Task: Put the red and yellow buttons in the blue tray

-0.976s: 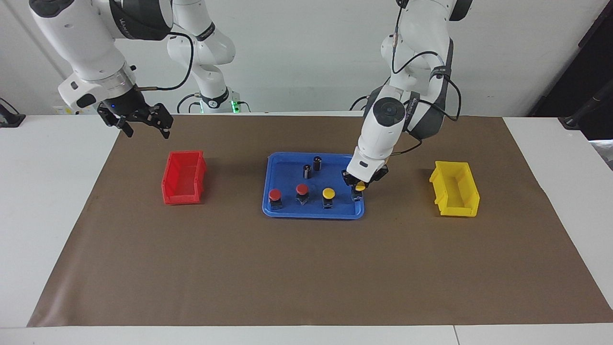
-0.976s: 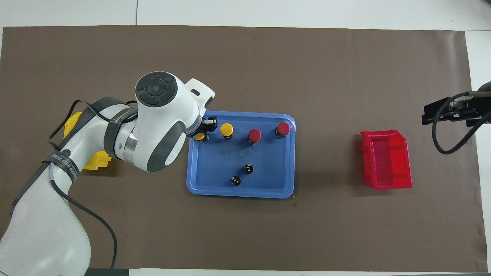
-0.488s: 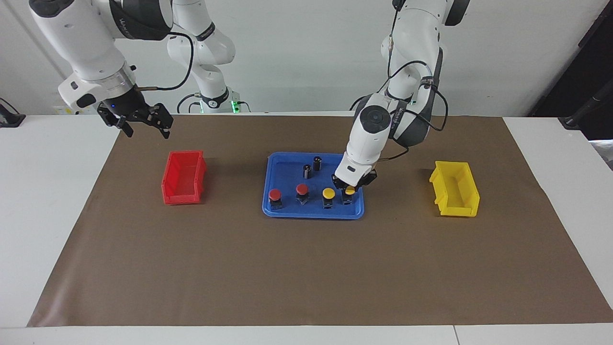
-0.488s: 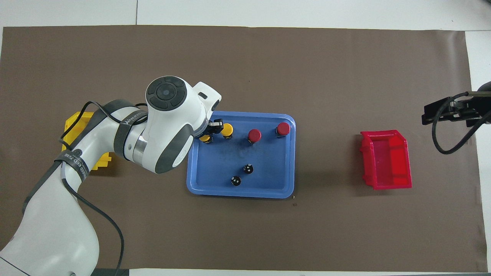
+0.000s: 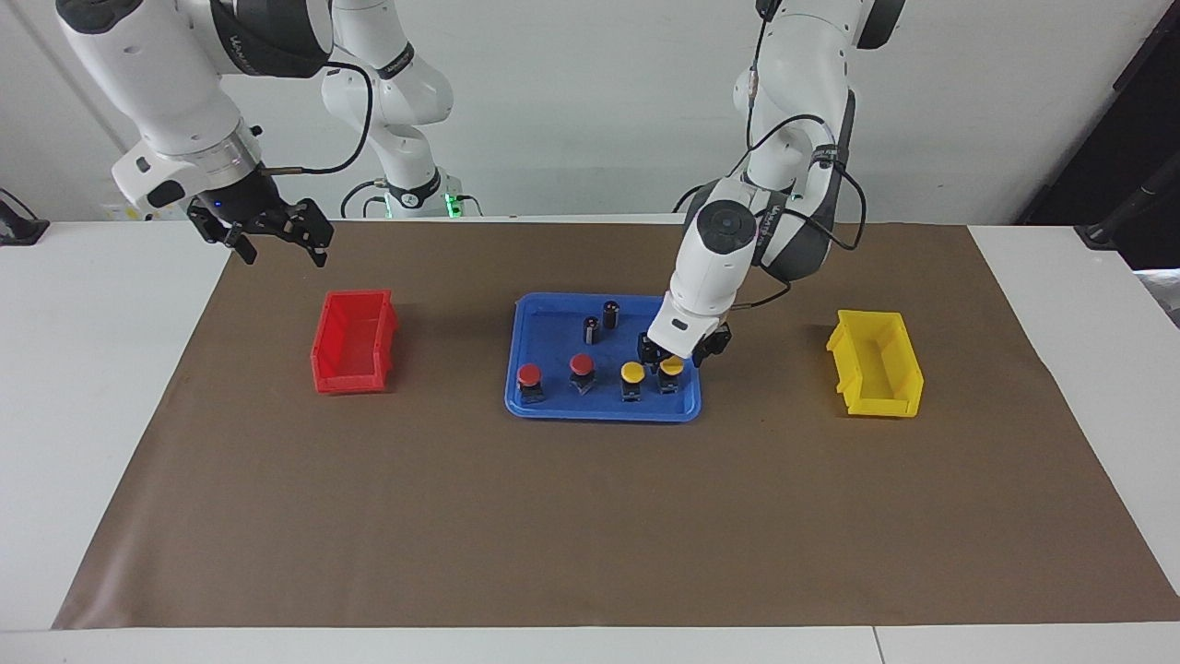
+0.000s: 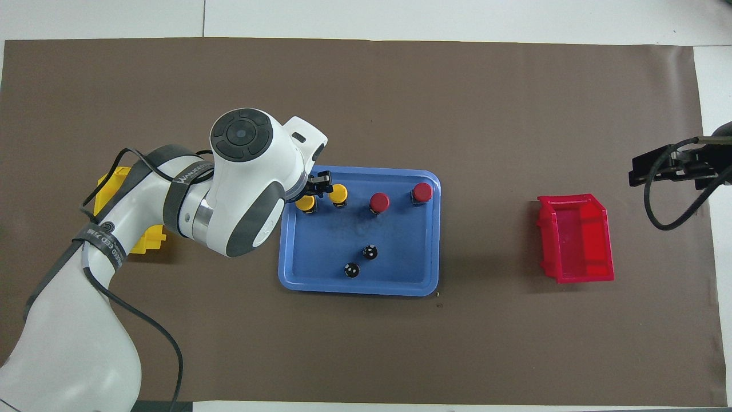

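The blue tray point(image 5: 553, 406) point(image 6: 423, 274) lies mid-table. Four buttons stand in a row along its edge farther from the robots: two red ones point(image 5: 528, 374) point(image 5: 581, 365) and two yellow ones point(image 5: 632, 372) point(image 5: 672, 367). They also show in the overhead view, red point(image 6: 422, 191) point(image 6: 379, 201) and yellow point(image 6: 338, 193) point(image 6: 306, 202). My left gripper point(image 5: 679, 351) is open just above the end yellow button, one finger on each side of it. My right gripper point(image 5: 277, 236) point(image 6: 669, 166) is open and empty, and waits over the mat beside the red bin.
Two small dark cylinders point(image 5: 591, 329) point(image 5: 610, 314) stand in the tray, nearer to the robots than the buttons. A red bin point(image 5: 355, 343) point(image 6: 577, 237) is toward the right arm's end. A yellow bin point(image 5: 876, 362) is toward the left arm's end.
My left gripper carried the yellow button from the tray's end rim to beside the other yellow button, set it down and let go. The right arm has not moved.
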You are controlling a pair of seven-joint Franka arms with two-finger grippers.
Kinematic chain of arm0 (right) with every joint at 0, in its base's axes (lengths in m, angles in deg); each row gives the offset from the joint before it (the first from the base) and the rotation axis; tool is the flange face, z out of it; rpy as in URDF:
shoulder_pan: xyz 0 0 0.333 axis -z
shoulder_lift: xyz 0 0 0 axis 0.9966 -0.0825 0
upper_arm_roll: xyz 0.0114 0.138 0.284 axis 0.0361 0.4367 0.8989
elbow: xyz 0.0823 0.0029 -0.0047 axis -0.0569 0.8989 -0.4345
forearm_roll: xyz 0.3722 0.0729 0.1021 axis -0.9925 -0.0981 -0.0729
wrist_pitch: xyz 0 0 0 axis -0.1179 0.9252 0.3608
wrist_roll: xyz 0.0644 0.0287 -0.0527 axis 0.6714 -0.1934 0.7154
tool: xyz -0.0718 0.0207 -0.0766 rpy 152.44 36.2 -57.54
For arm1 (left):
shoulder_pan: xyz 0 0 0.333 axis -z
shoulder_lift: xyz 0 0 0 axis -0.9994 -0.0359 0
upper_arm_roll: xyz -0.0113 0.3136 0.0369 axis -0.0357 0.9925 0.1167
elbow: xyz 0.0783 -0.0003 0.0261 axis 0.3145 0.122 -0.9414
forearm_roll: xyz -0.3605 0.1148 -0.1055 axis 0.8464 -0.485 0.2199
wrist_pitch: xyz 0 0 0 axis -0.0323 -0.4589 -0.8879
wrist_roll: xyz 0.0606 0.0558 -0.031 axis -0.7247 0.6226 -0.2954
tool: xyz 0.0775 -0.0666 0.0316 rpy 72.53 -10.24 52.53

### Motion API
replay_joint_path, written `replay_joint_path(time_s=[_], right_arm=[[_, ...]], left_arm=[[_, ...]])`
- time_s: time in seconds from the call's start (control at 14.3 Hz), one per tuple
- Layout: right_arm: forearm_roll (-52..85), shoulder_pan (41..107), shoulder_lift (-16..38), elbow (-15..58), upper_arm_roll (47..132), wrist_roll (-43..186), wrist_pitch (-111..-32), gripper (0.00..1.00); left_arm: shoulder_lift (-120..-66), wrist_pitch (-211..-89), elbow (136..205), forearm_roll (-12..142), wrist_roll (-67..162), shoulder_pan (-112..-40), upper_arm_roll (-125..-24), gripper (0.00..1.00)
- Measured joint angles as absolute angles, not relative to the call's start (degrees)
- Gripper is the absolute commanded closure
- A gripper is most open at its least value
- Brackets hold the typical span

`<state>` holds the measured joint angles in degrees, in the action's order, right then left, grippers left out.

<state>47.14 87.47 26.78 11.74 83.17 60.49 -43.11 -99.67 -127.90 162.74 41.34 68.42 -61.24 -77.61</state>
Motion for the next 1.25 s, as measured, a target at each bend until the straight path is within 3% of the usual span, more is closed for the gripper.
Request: replay_joint_path(time_s=[0.28, 0.63, 0.91, 1.25], right_arm=[[47.14, 87.65, 26.78, 11.74, 83.1, 60.57, -43.11, 0.0], [47.14, 88.5, 26.79, 11.74, 82.92, 62.64, -43.11, 0.0], [47.14, 88.5, 26.79, 11.74, 82.93, 62.65, -43.11, 0.0], [47.14, 88.5, 26.78, 11.74, 82.93, 62.66, -43.11, 0.0]], left_arm=[[-92.3, -117.02, 159.64, 41.26, 65.67, -65.47, -76.46, 0.0], [-83.71, -110.31, 159.63, 41.23, 43.07, -81.96, -75.75, 0.0], [-82.61, -109.32, 159.78, 39.57, 30.09, -92.1, -75.42, 0.0], [-82.59, -109.36, 159.78, 38.53, 27.41, -93.64, -75.87, 0.0]])
